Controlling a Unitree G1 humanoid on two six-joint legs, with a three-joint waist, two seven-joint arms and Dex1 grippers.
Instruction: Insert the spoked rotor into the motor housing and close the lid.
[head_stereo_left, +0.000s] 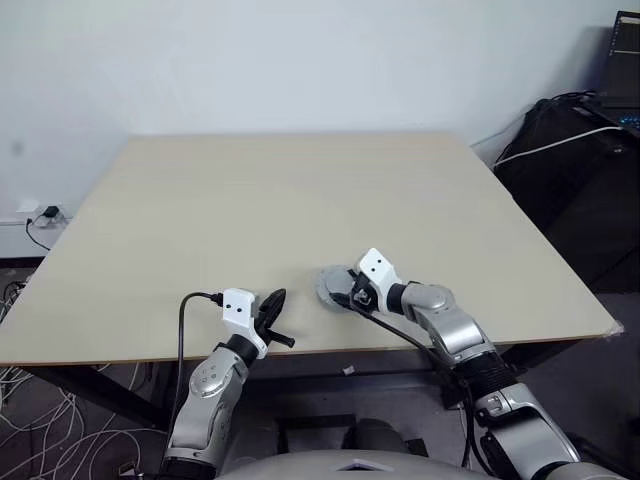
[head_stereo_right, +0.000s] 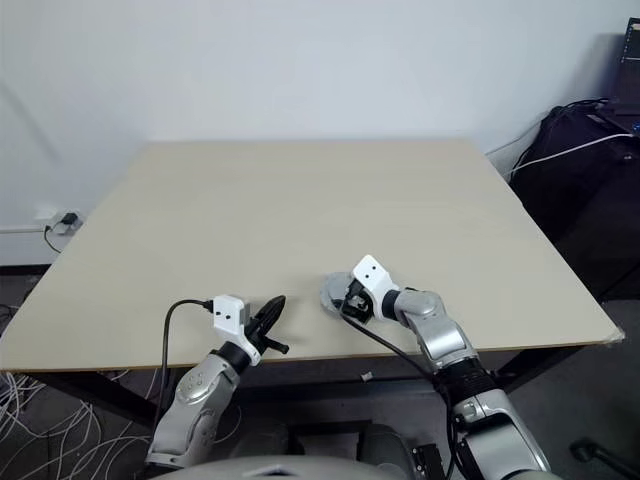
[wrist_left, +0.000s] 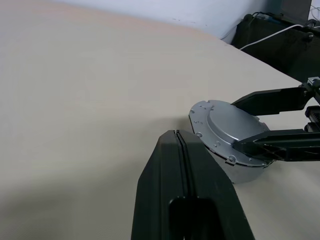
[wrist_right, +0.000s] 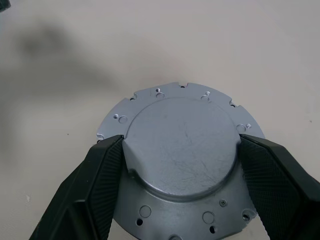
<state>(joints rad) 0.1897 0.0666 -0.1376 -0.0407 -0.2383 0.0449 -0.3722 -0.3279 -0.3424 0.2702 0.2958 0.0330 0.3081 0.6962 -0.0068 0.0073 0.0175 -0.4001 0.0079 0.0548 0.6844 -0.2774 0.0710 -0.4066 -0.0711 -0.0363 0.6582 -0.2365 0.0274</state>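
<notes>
Left gripper (head_stereo_left: 272, 305): nearest the head camera, at the near edge of the table, its two black fingers (wrist_left: 185, 195) pressed flat together with nothing between them. It points forward and a little toward the right, past the left side of the silver part.
Table (head_stereo_left: 250, 200): large pale beige top, the biggest thing in view, bare over most of its surface; a white wall stands behind its far edge.
Black bags (head_stereo_left: 580, 170): dark bulk off the table's right side, with a white cable (head_stereo_left: 560, 145) lying across the top.
Floor cables (head_stereo_left: 30, 390): loose white and grey wires under the table's left side; a wall socket (head_stereo_left: 40, 213) with a black plug sits low on the wall.
Right gripper (wrist_right: 180, 150): reaches in from the right, tilted downward, its jaws spread wide with one ribbed black finger (wrist_right: 97, 170) on each side of the raised round part of the lid. Both pads lie against that raised rim; the disc rests on the table.
Lid (wrist_right: 182, 145): silvery-grey round metal disc with a raised flat centre, a wider flange with small holes and notches. It lies near the table's front edge, just right of the left gripper's tips and apart from them.
Motor housing and spoked rotor: whether they sit under the lid I cannot tell.
</notes>
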